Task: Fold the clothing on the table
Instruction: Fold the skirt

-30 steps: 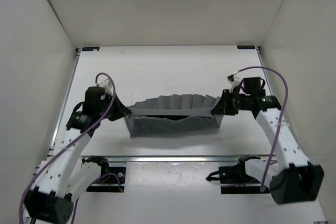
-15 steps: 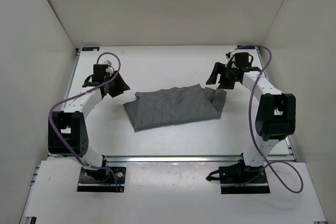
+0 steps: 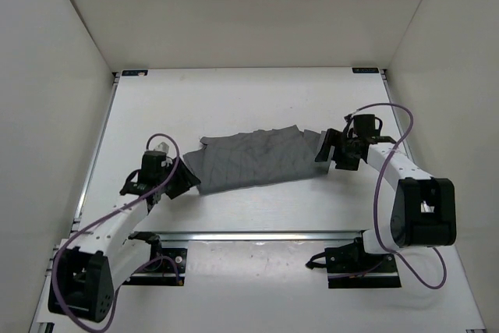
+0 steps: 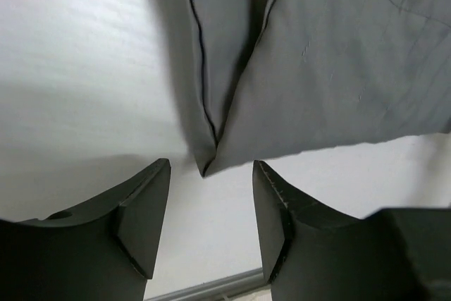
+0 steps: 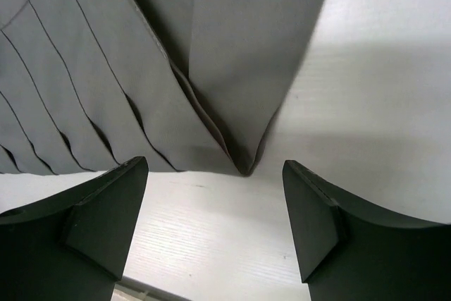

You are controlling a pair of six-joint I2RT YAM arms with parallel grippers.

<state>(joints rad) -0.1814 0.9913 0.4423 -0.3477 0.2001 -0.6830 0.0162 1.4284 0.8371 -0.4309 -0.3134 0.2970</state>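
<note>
The clothing (image 3: 253,160) is a grey pleated garment lying flat on the white table (image 3: 234,99), folded over with its pleats running slantwise. My left gripper (image 3: 182,180) sits low at the garment's near left corner, open, with the corner (image 4: 204,168) just ahead of its fingertips (image 4: 144,216). My right gripper (image 3: 327,154) is at the right end, open as well. In the right wrist view the folded corner of the clothing (image 5: 243,163) lies just beyond my right gripper (image 5: 215,206). Only bare table shows between either pair of fingers.
White walls close in the table on three sides. Metal rails (image 3: 257,235) run along the near edge, where both arm bases (image 3: 148,259) are bolted. A purple cable (image 3: 394,115) loops off the right arm.
A second ago both grippers were shut on the garment's ends, holding it raised. They opened, the garment now lies flat, and both grippers have come back to its near corners.
</note>
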